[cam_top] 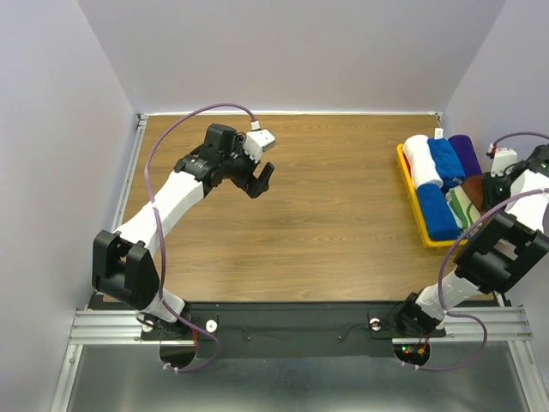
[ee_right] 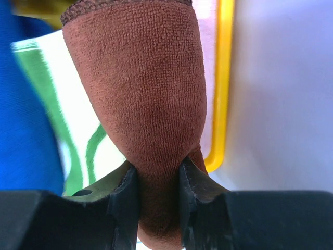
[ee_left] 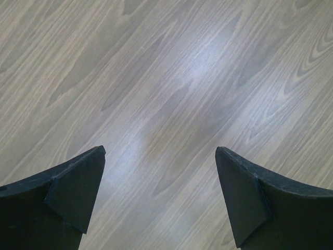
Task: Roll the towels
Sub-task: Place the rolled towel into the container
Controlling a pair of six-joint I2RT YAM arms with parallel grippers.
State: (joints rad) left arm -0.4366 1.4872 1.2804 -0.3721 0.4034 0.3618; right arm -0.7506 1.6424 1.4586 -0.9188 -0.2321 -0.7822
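Observation:
The rust-brown towel (ee_right: pixel 145 94) is pinched between my right gripper's (ee_right: pixel 158 177) jaws, which are shut on a fold of it over the yellow tray (ee_right: pixel 225 78). In the top view a bit of the brown towel (cam_top: pixel 474 184) shows beside my right gripper (cam_top: pixel 500 186). The cream towel with green patches (ee_right: pixel 78 130) lies under it in the tray, also seen in the top view (cam_top: pixel 463 203). My left gripper (cam_top: pixel 260 178) is open and empty above the bare wooden table near its middle; its fingertips (ee_left: pixel 78 182) frame only wood.
The yellow tray (cam_top: pixel 412 202) at the right edge holds rolled white (cam_top: pixel 421 160), blue (cam_top: pixel 446 161) and purple (cam_top: pixel 466 153) towels and another blue roll (cam_top: pixel 437 213). White walls stand close behind and to the right.

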